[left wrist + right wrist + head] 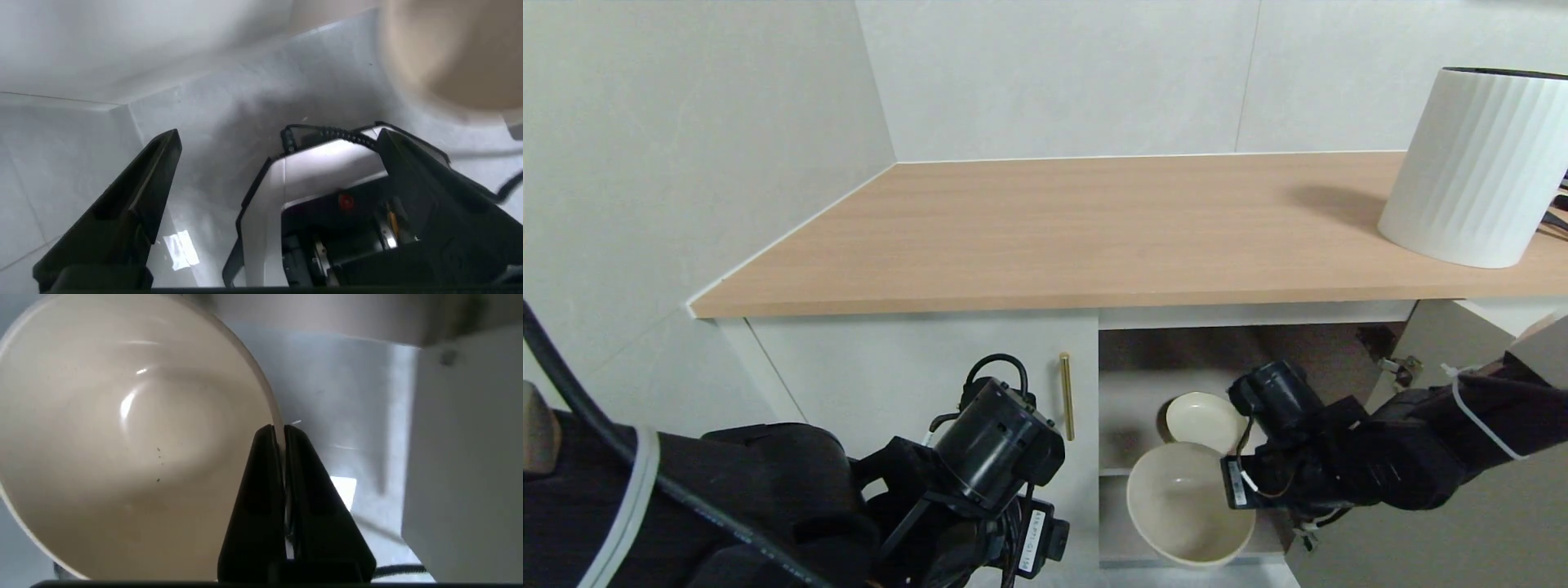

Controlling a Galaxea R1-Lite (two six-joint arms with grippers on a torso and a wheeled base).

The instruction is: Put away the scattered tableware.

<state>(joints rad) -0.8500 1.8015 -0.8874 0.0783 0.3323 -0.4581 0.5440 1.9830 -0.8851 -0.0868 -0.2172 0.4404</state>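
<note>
A large cream bowl [1186,505] hangs in front of the open cabinet [1131,392] under the counter. My right gripper [1245,483] is shut on the bowl's right rim. In the right wrist view both fingers [265,482] pinch the thin rim of the bowl [139,433]. A smaller cream bowl [1205,420] rests inside the cabinet on its shelf, just behind the held one. My left gripper [278,212] is low in front of the closed left door, open and holding nothing. The held bowl [458,57] shows beyond it.
The closed left cabinet door has a gold bar handle [1066,395]. The right door [1445,343] stands swung open beside my right arm. On the wooden countertop [1045,229] a white ribbed cylinder [1474,167] stands at the far right. Walls close the left and back.
</note>
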